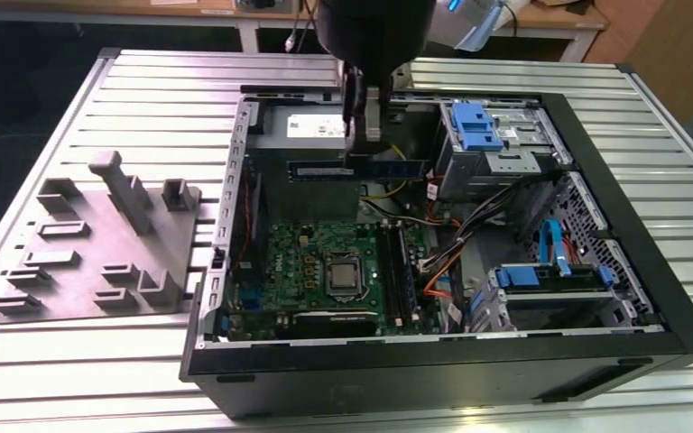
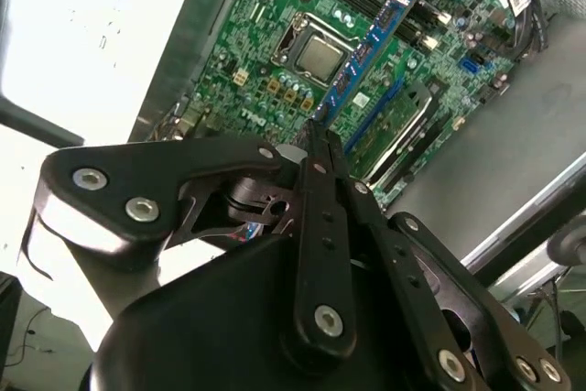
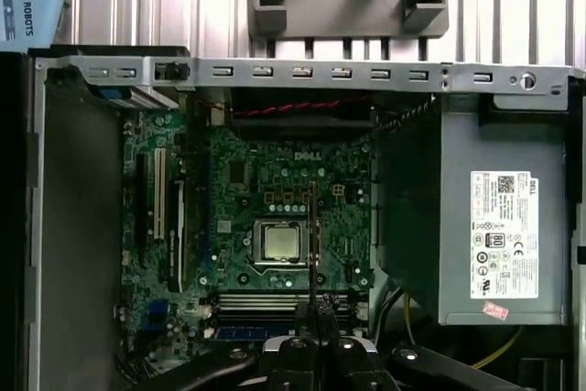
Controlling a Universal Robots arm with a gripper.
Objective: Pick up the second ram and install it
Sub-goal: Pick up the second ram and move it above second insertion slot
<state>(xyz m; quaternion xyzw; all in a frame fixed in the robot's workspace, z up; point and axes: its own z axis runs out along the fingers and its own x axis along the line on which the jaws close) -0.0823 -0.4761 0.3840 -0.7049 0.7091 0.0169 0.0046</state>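
My exterior view looks down on the open case [image 1: 443,361]; both wrist views sit close over its motherboard [image 3: 275,217] [image 2: 275,70], the second seemingly tilted.

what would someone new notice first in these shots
The open computer case on the slatted metal table stands out, its green motherboard bared with the processor at the middle. Above it, the gripper is shut on the second ram, held level over the case in the exterior view. A grey fixture plate lies on the table at the exterior view's left.
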